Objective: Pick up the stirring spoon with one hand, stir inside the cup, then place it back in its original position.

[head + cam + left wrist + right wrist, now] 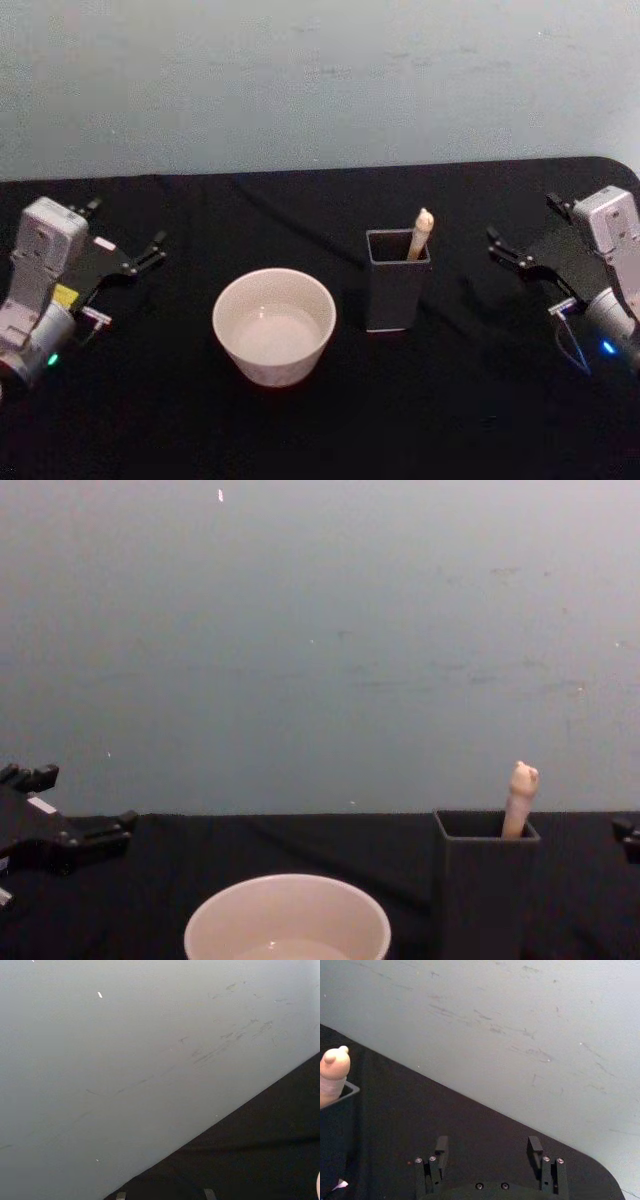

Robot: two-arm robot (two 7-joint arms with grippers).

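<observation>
The stirring spoon (421,232) is standing nearly upright in the dark grey square holder (397,295). Its beige-pink handle is leaning into the holder's far right corner and its knobby tip is poking up above the rim, while the bowl and neck are sitting hidden inside. The holder, tall, thin-walled and open-topped, is standing upright just right of centre. The cup (270,365), wide, round and pale cream-pink with a thin rim, is sitting upright to the holder's left and slightly nearer the robot, close beside it but not touching. Its mouth is facing up, showing a pale interior; whether it is holding liquid cannot be told.
</observation>
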